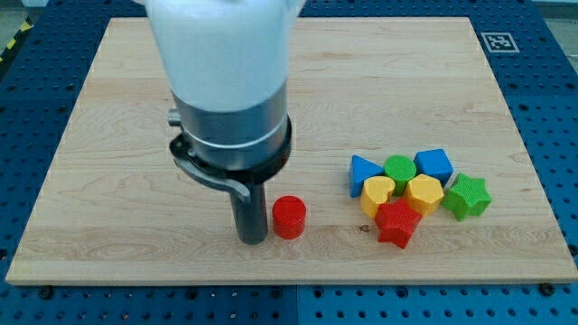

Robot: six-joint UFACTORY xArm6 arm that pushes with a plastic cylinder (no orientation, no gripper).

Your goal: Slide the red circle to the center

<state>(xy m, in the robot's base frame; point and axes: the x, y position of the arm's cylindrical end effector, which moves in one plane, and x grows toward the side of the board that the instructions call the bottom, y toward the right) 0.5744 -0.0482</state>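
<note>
On my feed the counter [135,108] is pale wood with a fine grain, lying on a blue surface [27,81] dotted with holes. At its 1 o'clock corner is a black-and-white square marker [498,41]. The arm is white above a dark grey collar, and my tip [252,240] is near black. The red circle [290,218] is plain red. In the cluster I see a blue triangle [362,171], a green circle [400,168], a blue block [434,165], a yellow heart [377,193], a yellow hexagon [424,193], a green star [468,196] and a red star [397,222].

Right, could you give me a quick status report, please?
My tip just left of red circle. Circle below board centre. Block cluster off right, not in the way.
</note>
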